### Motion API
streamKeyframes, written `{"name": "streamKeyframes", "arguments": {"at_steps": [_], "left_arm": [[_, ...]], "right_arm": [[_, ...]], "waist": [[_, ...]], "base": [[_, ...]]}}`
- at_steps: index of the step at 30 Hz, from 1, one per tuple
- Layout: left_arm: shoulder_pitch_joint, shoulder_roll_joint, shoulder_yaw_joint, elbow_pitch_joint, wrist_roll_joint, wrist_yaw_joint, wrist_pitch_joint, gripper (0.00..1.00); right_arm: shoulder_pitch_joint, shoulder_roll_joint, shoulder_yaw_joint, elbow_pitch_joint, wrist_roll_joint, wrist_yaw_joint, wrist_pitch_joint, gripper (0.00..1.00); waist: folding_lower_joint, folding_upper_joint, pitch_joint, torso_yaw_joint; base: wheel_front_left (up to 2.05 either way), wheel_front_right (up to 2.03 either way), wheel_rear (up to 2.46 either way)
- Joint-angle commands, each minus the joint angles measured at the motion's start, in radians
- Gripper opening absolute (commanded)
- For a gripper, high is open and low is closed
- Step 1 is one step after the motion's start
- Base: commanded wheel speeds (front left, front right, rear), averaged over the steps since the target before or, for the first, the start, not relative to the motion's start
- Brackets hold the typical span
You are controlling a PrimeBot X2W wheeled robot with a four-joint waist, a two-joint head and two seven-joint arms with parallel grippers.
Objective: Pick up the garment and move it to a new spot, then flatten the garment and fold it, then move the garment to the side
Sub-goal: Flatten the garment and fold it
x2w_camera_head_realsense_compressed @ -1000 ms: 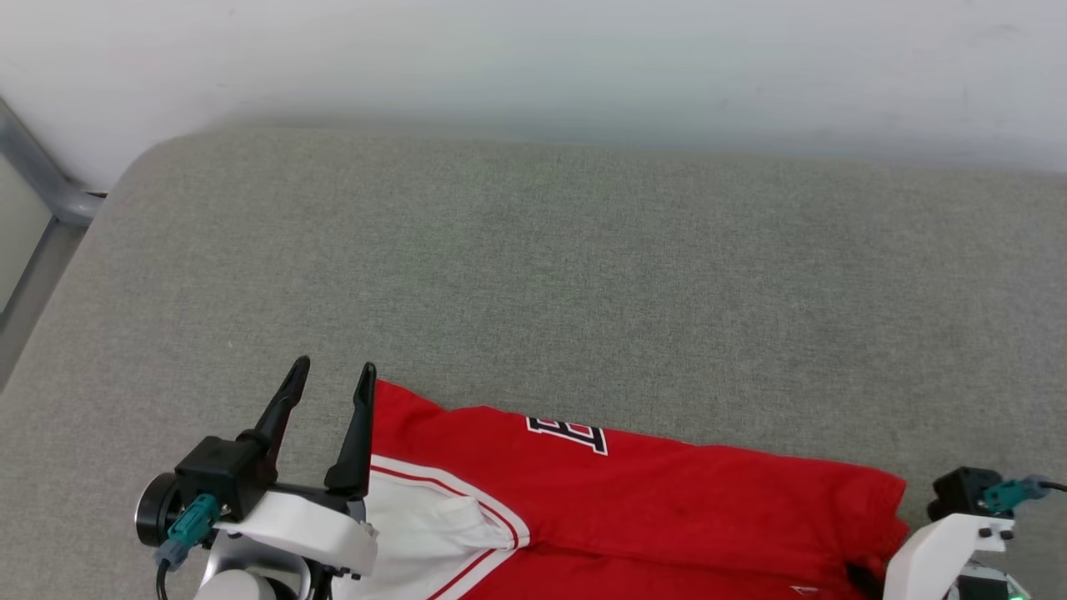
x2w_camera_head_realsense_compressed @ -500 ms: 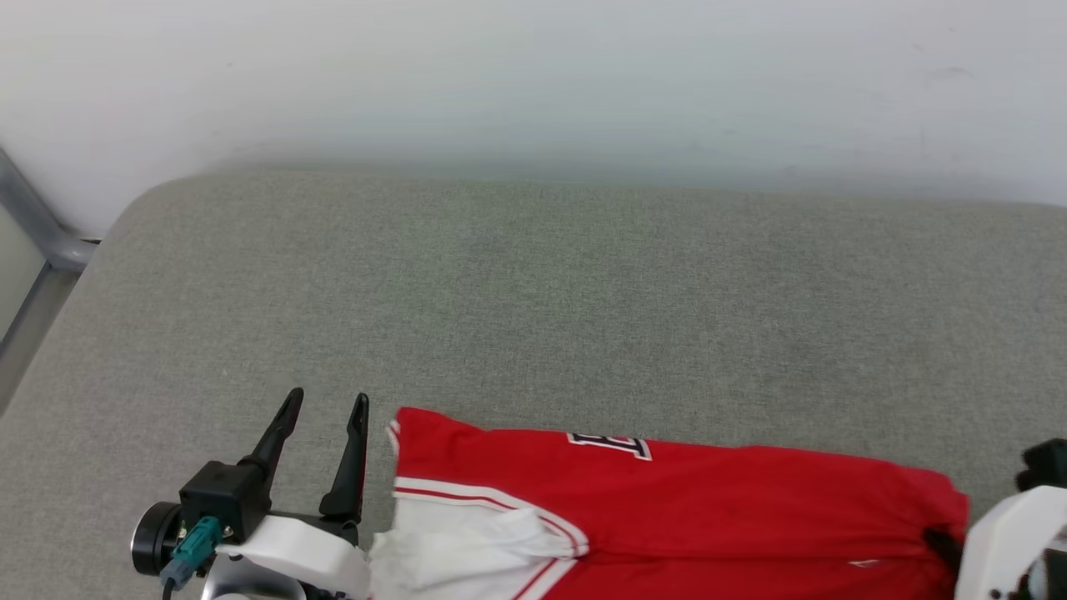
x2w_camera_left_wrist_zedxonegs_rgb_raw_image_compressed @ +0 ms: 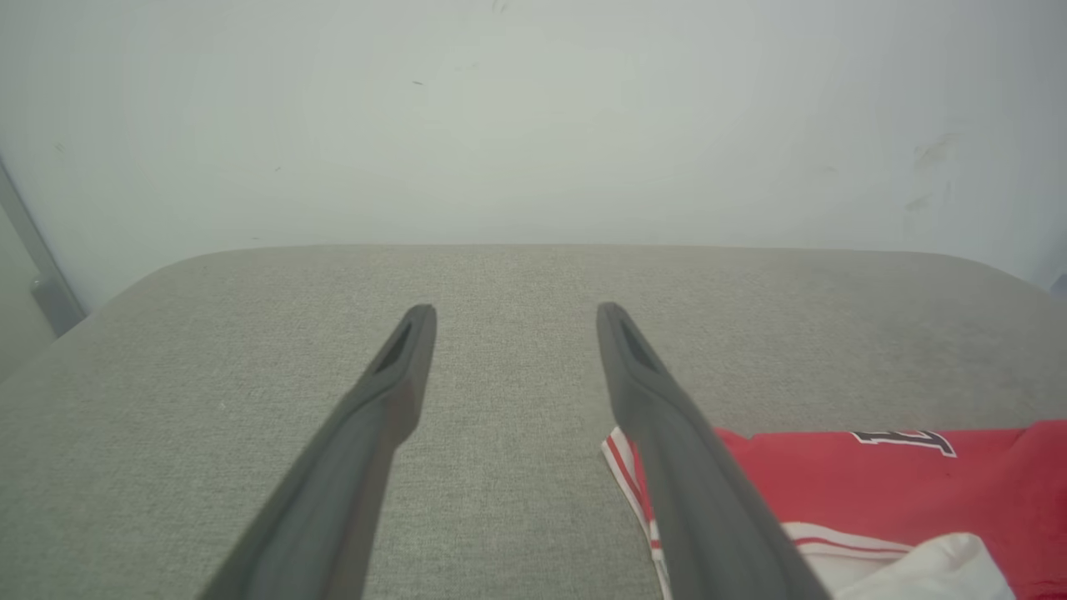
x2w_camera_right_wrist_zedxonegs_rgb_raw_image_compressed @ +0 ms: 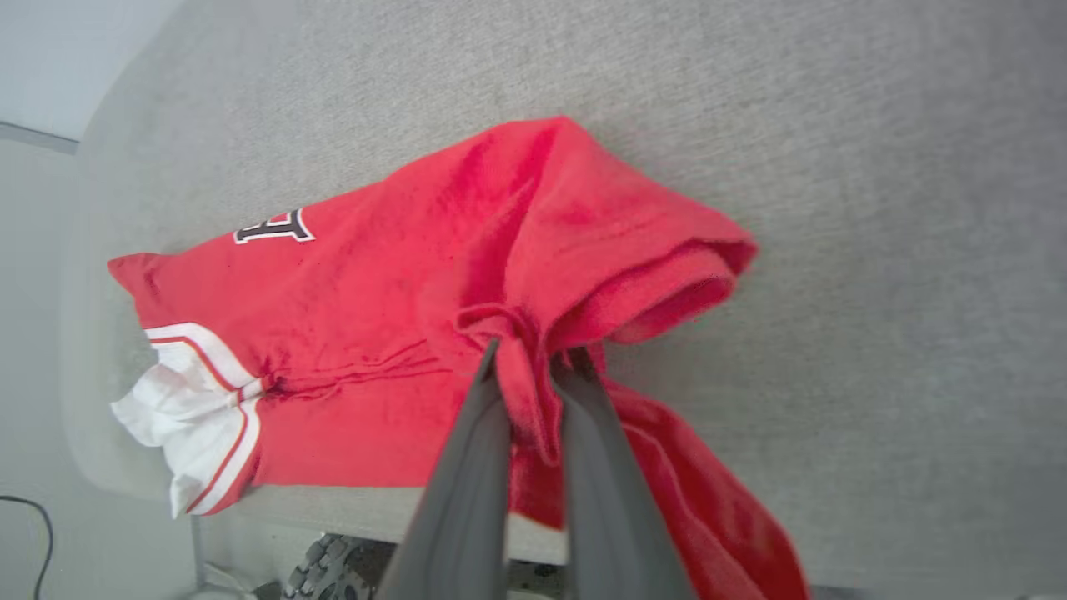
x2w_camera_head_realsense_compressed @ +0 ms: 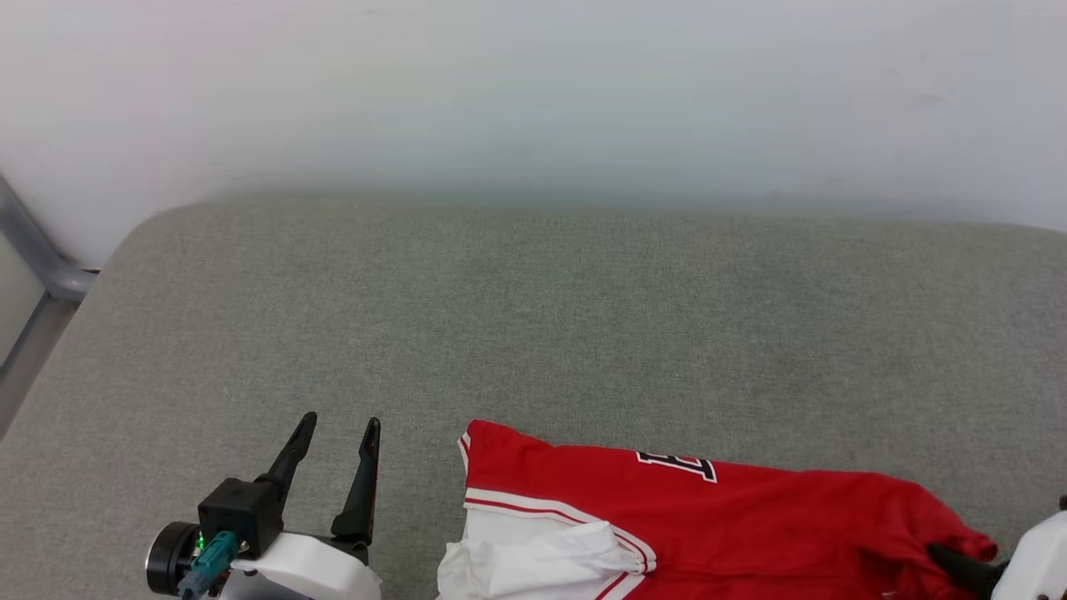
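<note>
— While the right gripper (x2w_camera_right_wrist_zedxonegs_rgb_raw_image_compressed: 533, 358) stands pinched on the garment (x2w_camera_right_wrist_zedxonegs_rgb_raw_image_compressed: 400, 333), which step do you record?

— The folding, by my judgement. Its fingers are nearly together at the bottom middle of the right wrist view, with a fold of red cloth bunched between them. The garment (x2w_camera_head_realsense_compressed: 750, 517) lies folded into a long strip along the lower right of the head view on the grey cushion (x2w_camera_head_realsense_compressed: 533, 317), white sleeve toward the bottom middle.

— And the left gripper (x2w_camera_head_realsense_compressed: 340, 421)?

— Spread wide and empty at the lower left of the head view, over bare cushion, apart from the garment.

— What does the next move call for?

— A firm pinch kept through the lift and fold. Held at one point, the cloth is likely to trail and drag. Folding the end over leftward should want the right gripper alone.

— Any change against the picture a second earlier?

— Yes. The garment's red corner then stood right beside the left gripper's nearer finger; bare cushion now lies between them. More wall also shows along the top, so the camera has moved as well.
</note>
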Motion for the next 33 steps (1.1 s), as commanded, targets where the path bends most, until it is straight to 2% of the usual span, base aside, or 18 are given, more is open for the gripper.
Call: {"name": "streamKeyframes", "arguments": {"at_steps": [1,8,12,16,26,30,32,33], "left_arm": [[0.006,-0.001,-0.004,0.002,-0.001,0.001,0.002,1.00],[-0.006,0.006,-0.010,0.004,-0.006,-0.001,0.011,1.00],[-0.013,0.006,-0.015,0.005,-0.010,-0.002,0.018,1.00],[-0.027,0.001,-0.026,0.004,-0.009,-0.007,0.022,1.00],[-0.074,-0.019,-0.038,0.014,-0.012,-0.018,0.014,1.00],[-0.094,-0.029,-0.039,0.025,-0.013,-0.026,0.008,1.00],[-0.104,-0.033,-0.039,0.031,-0.012,-0.028,0.004,1.00],[-0.109,-0.036,-0.039,0.034,-0.011,-0.031,0.004,1.00]], "right_arm": [[-0.019,0.021,-0.005,-0.011,0.067,0.000,0.035,0.00],[-0.046,0.062,0.025,-0.007,0.379,0.000,0.139,0.00],[-0.072,0.062,0.121,0.056,0.566,0.000,0.114,0.00],[-0.096,0.062,0.255,0.110,0.668,0.000,0.044,0.00],[-0.197,0.061,0.602,0.233,0.767,0.000,-0.133,0.00],[-0.239,0.061,0.689,0.284,0.725,0.000,-0.232,0.00],[-0.250,0.061,0.726,0.317,0.742,0.000,-0.265,0.00],[-0.263,0.061,0.741,0.328,0.738,0.000,-0.283,0.05]], "waist": [[0.0000,0.0000,-0.007,0.003],[0.0000,0.0000,-0.016,0.017],[0.0000,0.0000,-0.014,0.030],[0.0000,0.0000,-0.005,0.052],[0.0000,0.0000,0.067,0.113],[0.0000,0.0000,0.099,0.127],[0.0000,0.0000,0.112,0.131],[0.0000,0.0000,0.118,0.133]], "base": [[0.00,0.00,0.00],[0.00,0.00,0.00],[0.00,0.00,0.00],[0.00,0.00,0.00],[0.00,0.00,0.00],[0.00,0.00,0.00],[0.00,0.00,0.00],[0.00,0.00,0.00]]}}
